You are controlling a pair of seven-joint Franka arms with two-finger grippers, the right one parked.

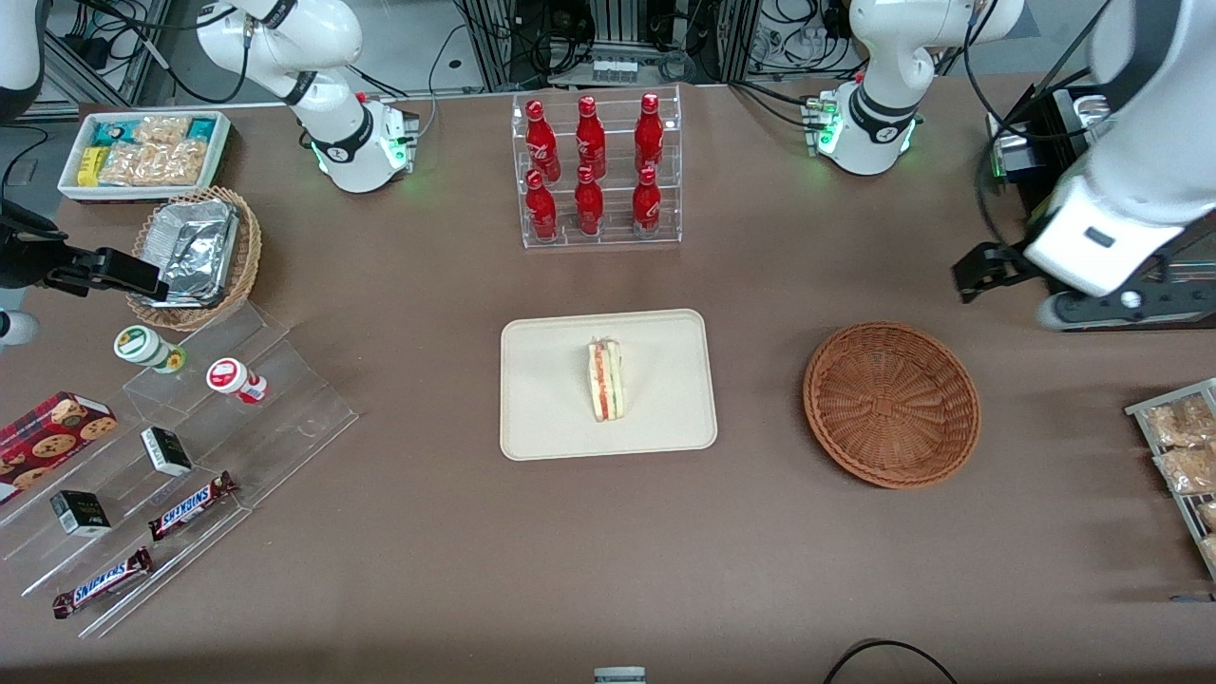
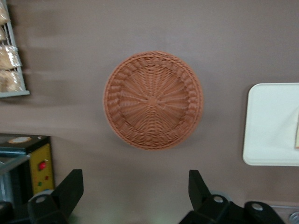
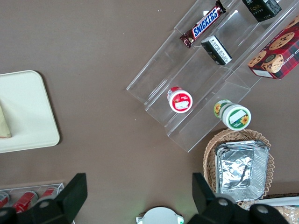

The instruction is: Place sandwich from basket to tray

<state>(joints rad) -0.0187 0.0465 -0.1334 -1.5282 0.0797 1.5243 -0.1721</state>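
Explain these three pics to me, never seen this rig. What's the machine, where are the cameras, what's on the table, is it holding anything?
Two white robot arms are bolted to a brown table. One picture looks down at them from the front; the other two come from cameras on each arm's wrist.

The working arm's gripper hangs above the table beside the round basket, toward its own end. Its two black fingers stand wide apart and hold nothing.

The basket has nothing in it. The sandwich already lies on the cream tray in the middle.

Also there: a clear rack of red bottles, stepped clear shelves with Snickers bars and small tubs, and a foil-lined basket.
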